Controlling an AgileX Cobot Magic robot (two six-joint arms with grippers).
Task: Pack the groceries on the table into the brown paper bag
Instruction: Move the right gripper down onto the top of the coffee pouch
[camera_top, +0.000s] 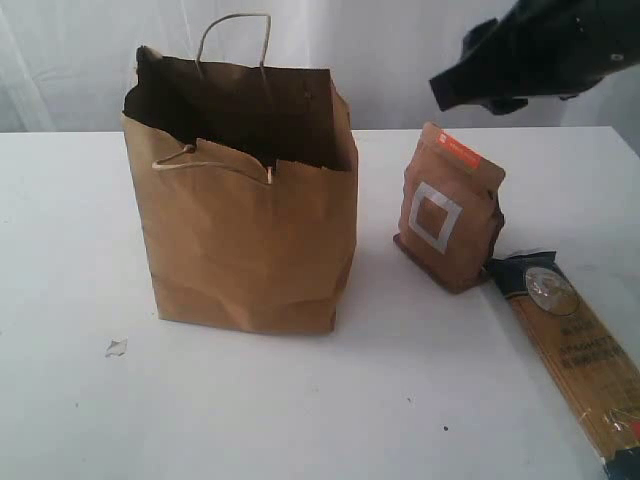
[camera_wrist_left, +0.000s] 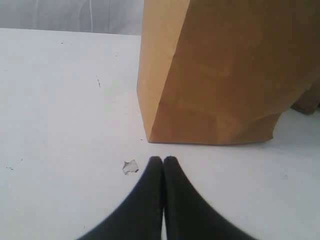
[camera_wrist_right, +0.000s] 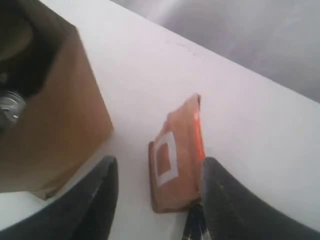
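Ext. view: the brown paper bag is seen upright at centre-left of the table, mouth up, torn rim and cord handles on top. At 3 o'clock of it, near but apart, the brown pouch with white square is stood on its base, long axis vertical, orange strip up, square turned toward the camera. At 4 o'clock of the pouch the spaghetti pack is laid flat, long axis from 11 to 5 o'clock, its far end just beside the pouch base. A white crumb is noted at 8 o'clock of the bag. The right gripper is held in the air at 12 o'clock of the pouch, well clear of it.

L wrist view: the left gripper is clenched on nothing, fingers pressed together, well above the table. The bag's bottom corner is faced by it; the crumb, on the table below, is seen just beside the tips.

R wrist view: the right gripper's jaws are spread and released, nothing grasped. The pouch is seen between the fingers, below them, untouched. Beside it stands the bag, w/ a round metallic thing inside; which grocery can't be told.
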